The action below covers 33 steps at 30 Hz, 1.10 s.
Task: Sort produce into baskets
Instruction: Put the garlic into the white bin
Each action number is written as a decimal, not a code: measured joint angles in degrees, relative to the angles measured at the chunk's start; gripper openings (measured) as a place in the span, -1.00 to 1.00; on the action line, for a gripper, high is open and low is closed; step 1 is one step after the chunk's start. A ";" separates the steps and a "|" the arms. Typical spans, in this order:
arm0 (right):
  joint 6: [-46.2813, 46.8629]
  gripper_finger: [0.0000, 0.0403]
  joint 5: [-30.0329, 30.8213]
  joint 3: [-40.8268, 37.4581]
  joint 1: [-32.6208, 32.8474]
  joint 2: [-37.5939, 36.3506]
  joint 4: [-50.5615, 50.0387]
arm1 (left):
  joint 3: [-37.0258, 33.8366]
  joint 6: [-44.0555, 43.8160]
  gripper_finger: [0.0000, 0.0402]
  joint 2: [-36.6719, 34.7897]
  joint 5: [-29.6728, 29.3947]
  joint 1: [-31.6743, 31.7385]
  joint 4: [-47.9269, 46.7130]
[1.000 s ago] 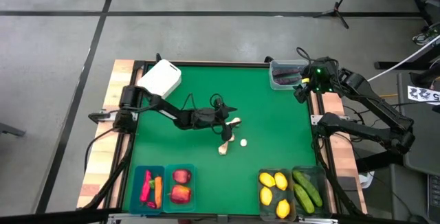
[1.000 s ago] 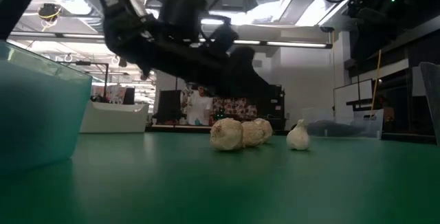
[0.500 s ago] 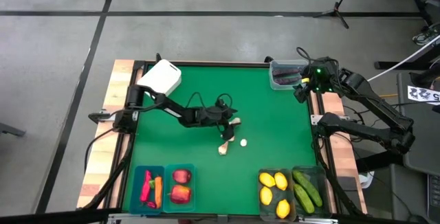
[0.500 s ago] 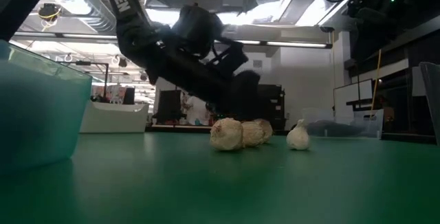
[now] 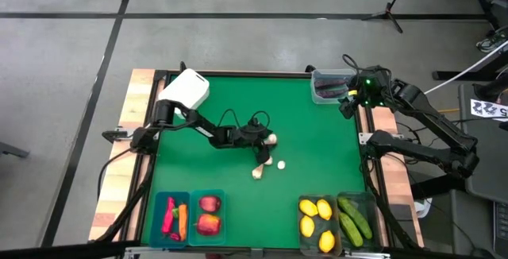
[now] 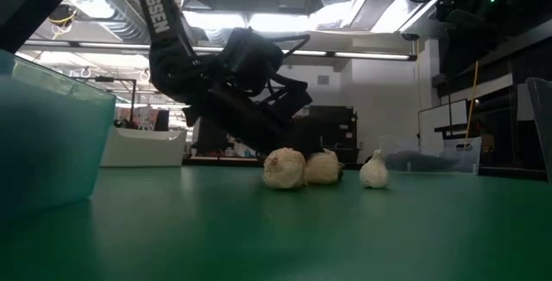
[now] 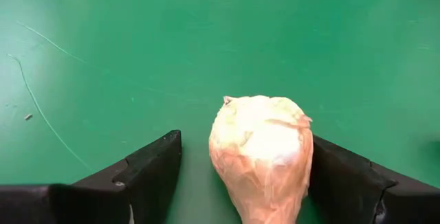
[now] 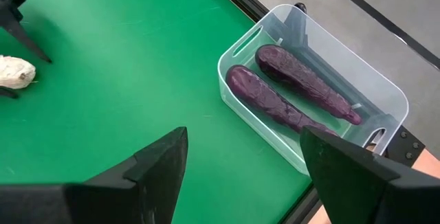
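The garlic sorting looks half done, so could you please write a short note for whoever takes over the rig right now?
Left gripper: open, low on the green table, fingers either side of one white garlic bulb, not yet closed.
Right gripper: open, idle above the clear plastic tub holding two purple eggplants.
Done: peppers, carrot and apples in the teal bins; lemons and cucumbers in the dark-tinted bins.
Left: four garlic bulbs mid-table; white box waits at the far left corner.

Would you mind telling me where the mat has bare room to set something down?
The green mat is bare between the garlic bulbs and the eggplant tub, and between the white box and teal bins. Mid-table is crowded: the left end effector straddles a bulb.
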 joint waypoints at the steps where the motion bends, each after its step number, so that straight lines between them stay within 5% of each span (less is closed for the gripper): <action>1: 0.00 0.40 0.00 0.00 0.00 -0.01 0.00 | 0.00 0.00 0.44 0.00 0.00 0.00 0.09; 6: 0.00 0.40 0.00 0.00 0.00 -0.02 -0.02 | 0.00 -0.13 0.37 -0.07 0.00 0.04 0.19; 19: 0.00 0.40 0.00 0.00 0.00 -0.01 -0.05 | 0.00 -3.92 -0.29 -0.09 -1.89 0.09 0.21; 33: -0.02 0.40 0.00 0.00 0.00 -0.02 -0.07 | -0.13 -5.83 -0.29 -10.31 -1.57 -0.24 -1.56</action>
